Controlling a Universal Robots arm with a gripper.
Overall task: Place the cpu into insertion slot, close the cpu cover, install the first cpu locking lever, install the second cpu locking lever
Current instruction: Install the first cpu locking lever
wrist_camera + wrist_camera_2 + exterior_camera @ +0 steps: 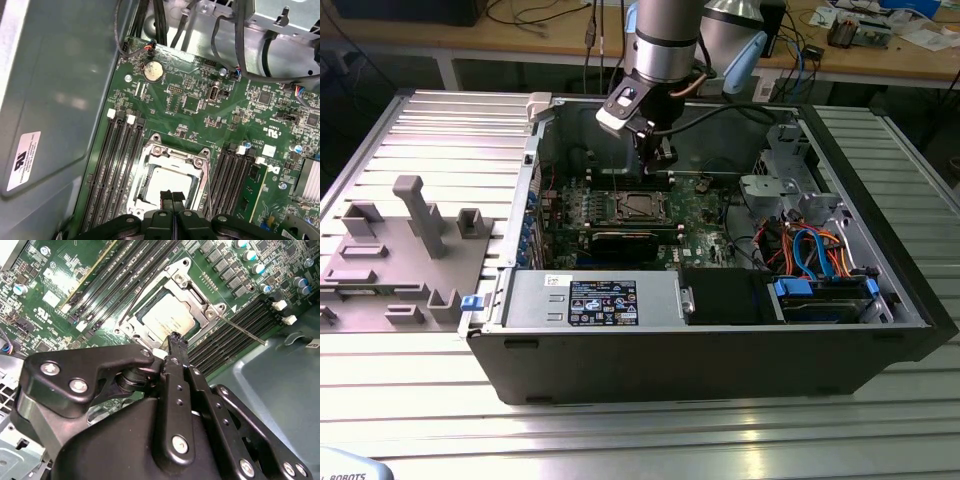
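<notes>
Two fingers pressed together, holding nothing, tips over cpu, cpu cover lowered

Arm vertical, wrist low, black fingers flush together, tips straight down.

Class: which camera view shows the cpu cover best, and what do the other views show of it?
The second wrist view: the cpu cover is largest there, frame and window plain, one corner behind the gripper. The first wrist view shows the cpu cover smaller, its near edge hidden. The exterior view shows a tiny square.
</notes>
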